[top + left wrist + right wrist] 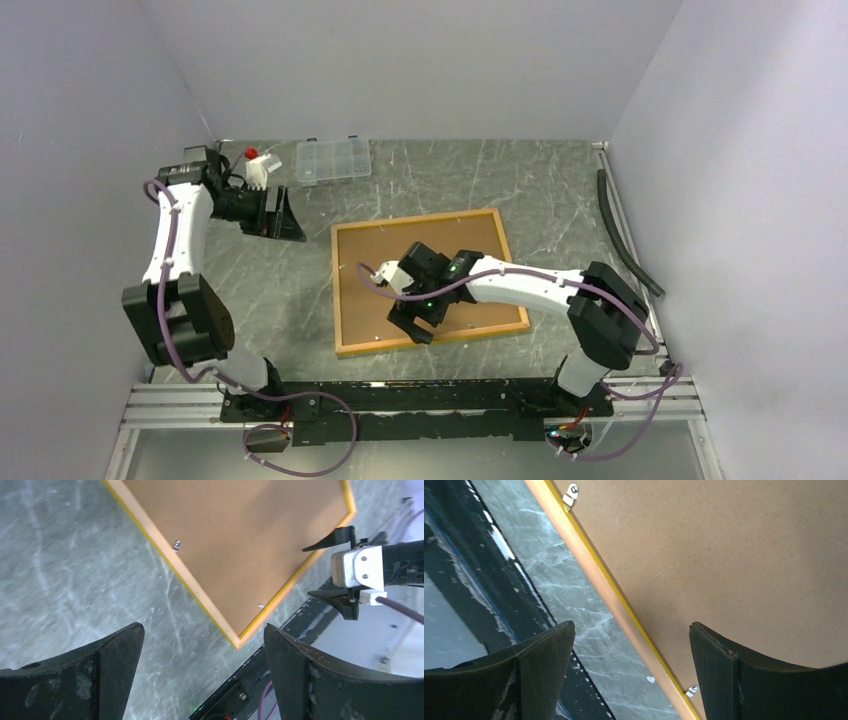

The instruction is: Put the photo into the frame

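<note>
At the far left the left arm is bent high, and its left pincer (285, 222) hangs in the air above the marbled grey table (290, 300), well apart from the frame. Its fingers (100, 680) stand wide apart with nothing between them; in its wrist view they look down on a corner of the frame and bare table.

On that arm's wrist sits a small white piece with a red part (255, 165). To its right, by the back edge of the table, lies a clear plastic compartment box (333, 160).

The frame (415, 220) lies flat at the middle of the table, back side up, its thin yellow-orange edge around a pale wood border. A plain brown backing board (460, 250) fills it, and small metal clips (571, 492) sit along the border.

The right pincer (408, 292) hovers over the frame's near left part, its jaws apart and clamped on nothing. In the right wrist view one finger (539, 675) is over the table and the other over the backing board, with the frame's border running between them.

At the far right a black hose (625, 235) lies along the table's edge.
</note>
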